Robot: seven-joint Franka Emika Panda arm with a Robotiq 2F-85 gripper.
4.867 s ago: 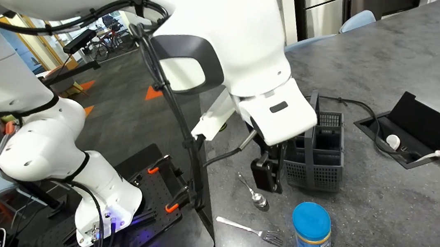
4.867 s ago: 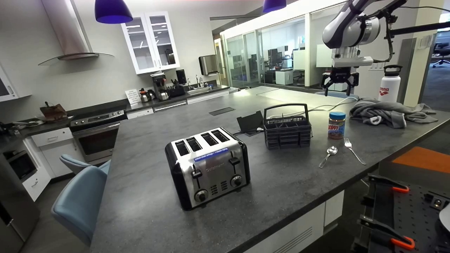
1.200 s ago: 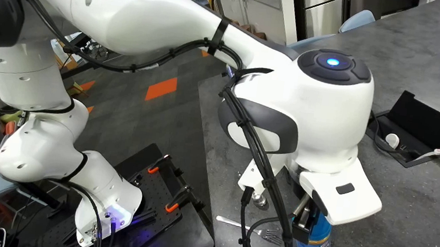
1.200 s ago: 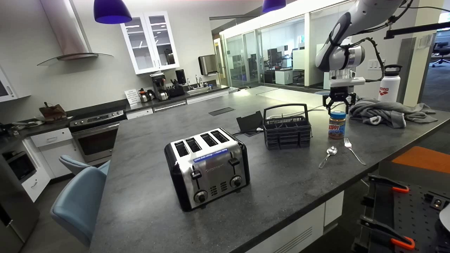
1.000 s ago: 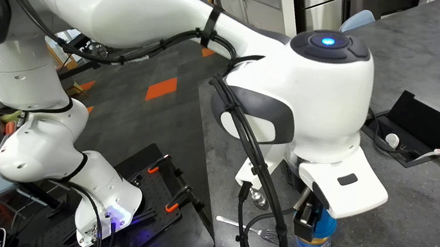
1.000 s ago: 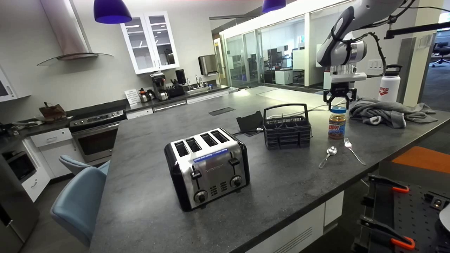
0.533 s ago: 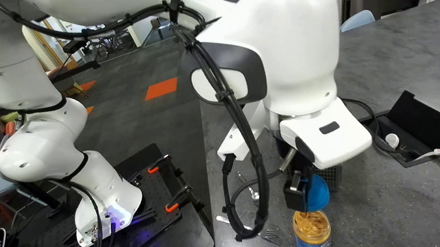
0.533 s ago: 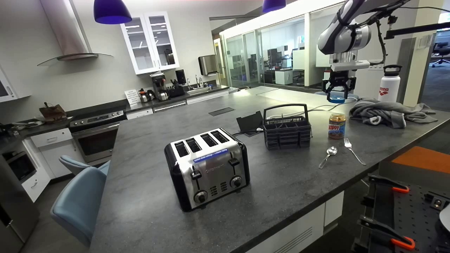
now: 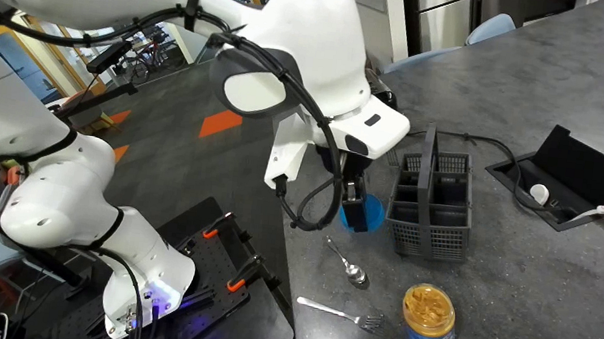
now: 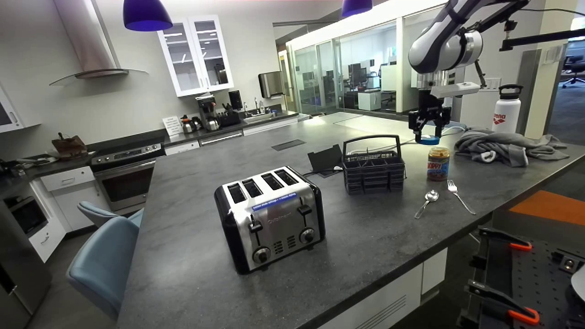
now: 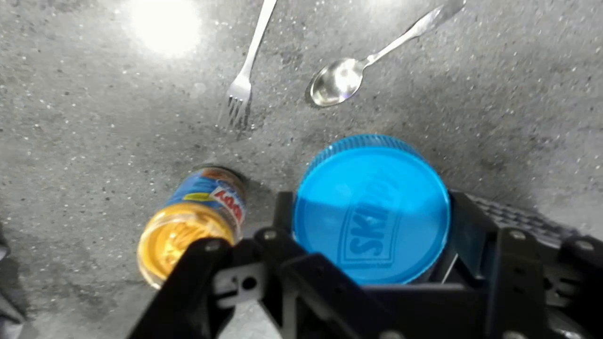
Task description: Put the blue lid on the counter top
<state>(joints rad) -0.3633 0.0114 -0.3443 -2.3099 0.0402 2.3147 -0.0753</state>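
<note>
Wrist view: the gripper (image 11: 374, 215) pinches the blue lid (image 11: 372, 209) at 2 opposite sides. The lid is suspended above the counter top (image 11: 94, 117), apart from the jar (image 11: 195, 212); 1 spoon (image 11: 351, 73) and 1 fork (image 11: 241, 84) lie below.

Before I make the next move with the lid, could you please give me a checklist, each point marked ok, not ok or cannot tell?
1. Hold on the lid: ok; the gripper has it by its sides.
2. Lettered top facing up: ok, as the wrist view shows.
3. Lid down, safe to release: not ok; it hangs above the counter.
4. Open jar standing upright: ok.
5. Spot below the lid free: cannot tell; lid and gripper hide it.
6. Room beside the basket: cannot tell how much.
</note>
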